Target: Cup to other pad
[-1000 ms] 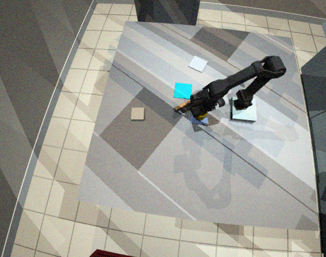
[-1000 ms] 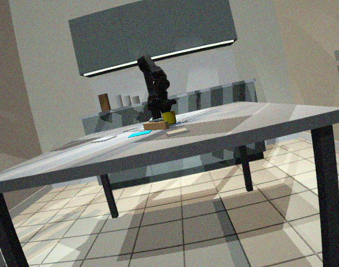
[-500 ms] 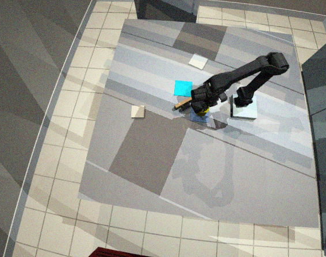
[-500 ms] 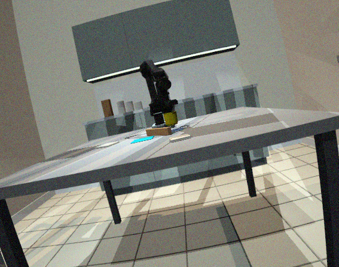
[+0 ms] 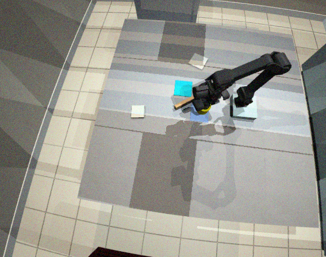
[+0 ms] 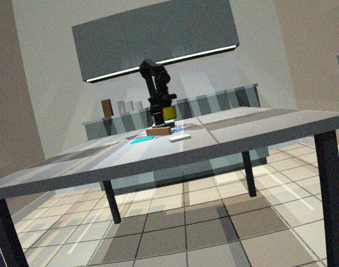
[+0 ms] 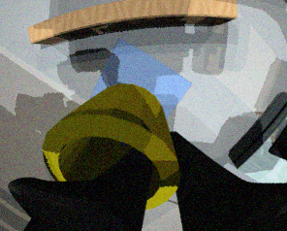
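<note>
The yellow cup (image 5: 204, 111) (image 6: 169, 113) (image 7: 114, 138) is between the fingers of my gripper (image 5: 203, 106) (image 6: 165, 113) (image 7: 158, 171), which is shut on it. The cup hangs a little above the light blue pad (image 5: 199, 117) (image 6: 177, 129) (image 7: 144, 77). The cyan pad (image 5: 183, 88) (image 6: 141, 140) lies beyond a wooden bar (image 5: 183, 103) (image 6: 158, 131) (image 7: 133, 15), which lies between the two pads. No marbles show in any view; the cup's inside is dark in the wrist view.
A white tile (image 5: 137, 111) (image 6: 180, 137) lies to the left on the table, and another white tile (image 5: 198, 61) lies at the back. The arm's base stands on a pale plate (image 5: 245, 112) to the right. Cabinets stand around the table.
</note>
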You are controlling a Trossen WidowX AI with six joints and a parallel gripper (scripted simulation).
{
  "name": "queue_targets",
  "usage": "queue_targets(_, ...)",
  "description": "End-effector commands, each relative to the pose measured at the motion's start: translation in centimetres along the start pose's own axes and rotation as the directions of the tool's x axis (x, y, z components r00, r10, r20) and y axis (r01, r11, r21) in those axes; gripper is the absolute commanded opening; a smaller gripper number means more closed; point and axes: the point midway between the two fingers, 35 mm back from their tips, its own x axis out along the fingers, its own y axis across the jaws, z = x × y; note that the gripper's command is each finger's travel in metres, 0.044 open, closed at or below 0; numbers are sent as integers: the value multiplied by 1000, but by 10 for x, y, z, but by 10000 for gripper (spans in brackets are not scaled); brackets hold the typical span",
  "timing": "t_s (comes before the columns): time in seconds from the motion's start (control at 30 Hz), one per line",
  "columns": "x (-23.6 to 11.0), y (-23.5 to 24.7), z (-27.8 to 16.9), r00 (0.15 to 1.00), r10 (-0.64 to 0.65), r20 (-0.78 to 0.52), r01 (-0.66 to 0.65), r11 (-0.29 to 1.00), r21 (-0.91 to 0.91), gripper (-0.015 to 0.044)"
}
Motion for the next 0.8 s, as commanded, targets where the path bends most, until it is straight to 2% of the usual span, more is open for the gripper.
queue_targets(0.0, 1, 0, 0, 1000, -1, 0, 1, 1000, 0, 0)
queue_targets(0.77, 0, 2, 17, 1000, 2, 4, -2, 1000, 2, 0)
